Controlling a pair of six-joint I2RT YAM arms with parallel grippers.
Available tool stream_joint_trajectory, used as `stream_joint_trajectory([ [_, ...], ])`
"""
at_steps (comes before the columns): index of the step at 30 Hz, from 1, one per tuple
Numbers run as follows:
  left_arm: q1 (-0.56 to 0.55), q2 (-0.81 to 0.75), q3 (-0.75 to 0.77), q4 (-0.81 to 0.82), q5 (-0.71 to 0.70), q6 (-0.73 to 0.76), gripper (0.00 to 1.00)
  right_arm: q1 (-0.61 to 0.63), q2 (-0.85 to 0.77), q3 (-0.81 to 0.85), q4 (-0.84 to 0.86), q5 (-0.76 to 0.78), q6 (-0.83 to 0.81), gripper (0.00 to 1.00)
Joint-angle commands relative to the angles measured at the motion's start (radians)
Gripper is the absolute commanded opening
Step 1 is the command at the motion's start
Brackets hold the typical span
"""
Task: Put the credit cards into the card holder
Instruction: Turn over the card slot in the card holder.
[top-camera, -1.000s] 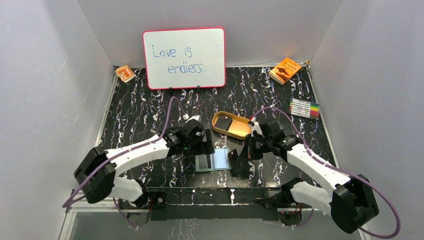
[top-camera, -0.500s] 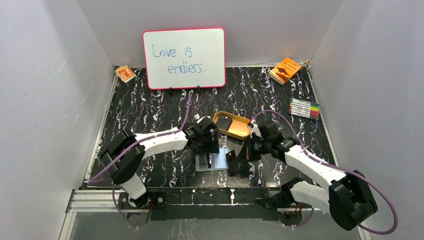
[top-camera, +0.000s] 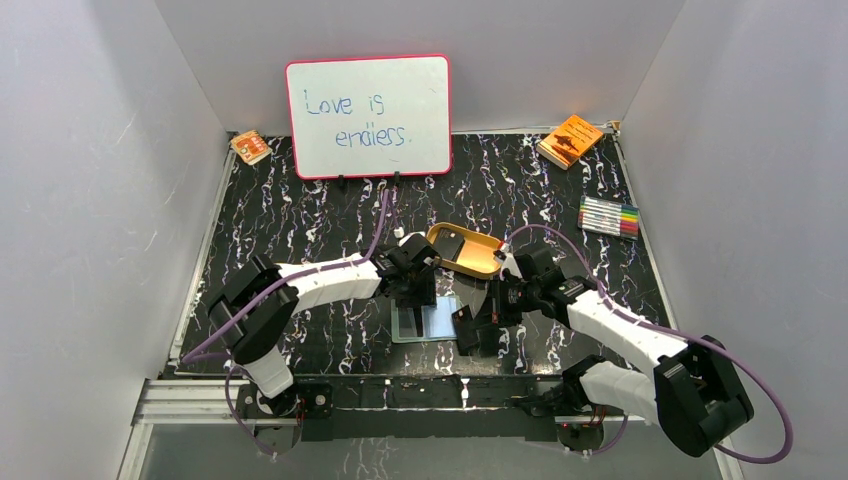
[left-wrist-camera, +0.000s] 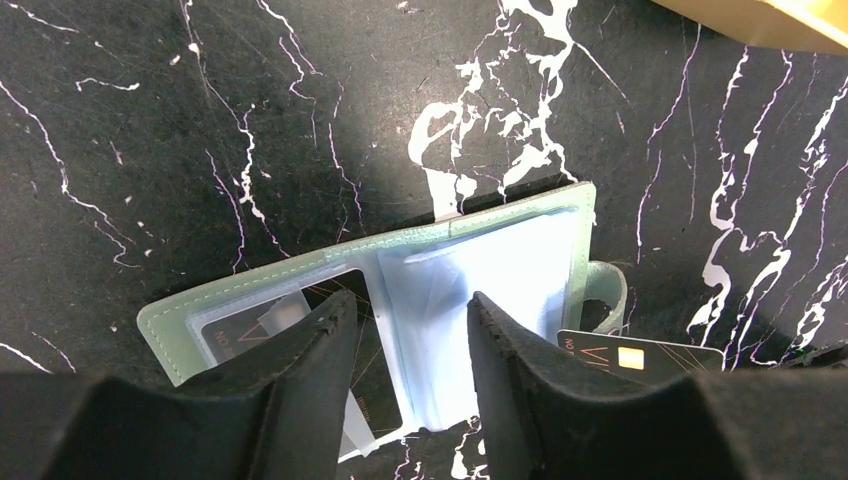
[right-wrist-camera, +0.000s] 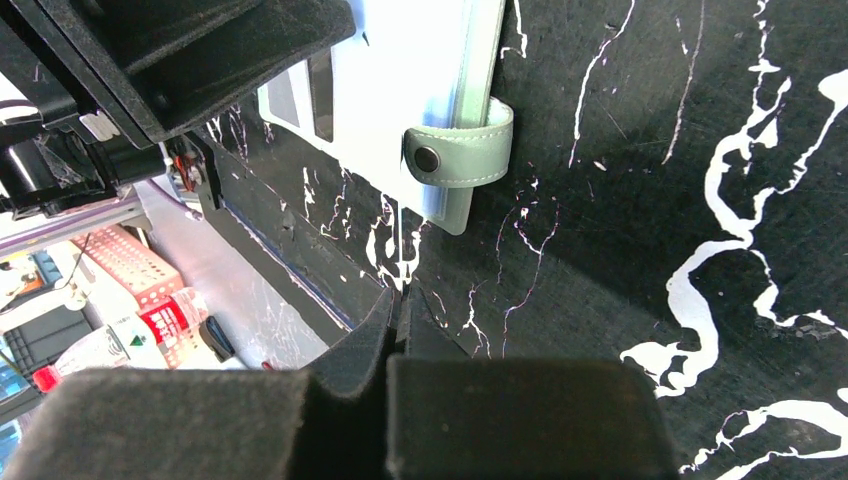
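1. Low and right of centre in the overhead view, nearest the arms' bases, the right gripper (right-wrist-camera: 396, 310) is pinched fully together (a card nipped edge-on there would not show to its own camera).
2. Just left of it, the card holder (left-wrist-camera: 500, 250) lies spread open on the marbled table (top-camera: 300, 220), its strap (right-wrist-camera: 460, 155) unsnapped and pointing toward the right gripper.
3. The left gripper (left-wrist-camera: 410, 310) hangs over the holder's fold, fingers apart, with nothing visibly clamped between them.
4. A sleeved card (left-wrist-camera: 240, 325) sits dark in the holder's left-hand pocket, so that much looks done.
5. A card (left-wrist-camera: 640, 355) held by the right gripper shows at the lower right of the left wrist view, outside the holder beside the strap and yet to go in.
6. Farther back, right of centre, a tan tray (top-camera: 485, 264) holds what looks like a third card (top-camera: 452, 243), so the job seems roughly a third done.
7. At the top of the frame stands a whiteboard (top-camera: 368, 115).
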Motion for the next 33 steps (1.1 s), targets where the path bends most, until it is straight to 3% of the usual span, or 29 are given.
stream_joint_trajectory([
  [1,-0.007,0.043,-0.009,-0.058,-0.019,0.019,0.41,0.009,0.011,-0.001,0.026,-0.019,0.001,0.0],
  [19,-0.007,0.068,-0.042,-0.062,-0.037,0.028,0.13,0.01,-0.03,-0.011,-0.028,0.035,0.0,0.0],
  [33,-0.008,0.071,-0.044,-0.062,-0.037,0.027,0.09,0.01,0.029,0.007,0.003,-0.011,-0.029,0.0],
])
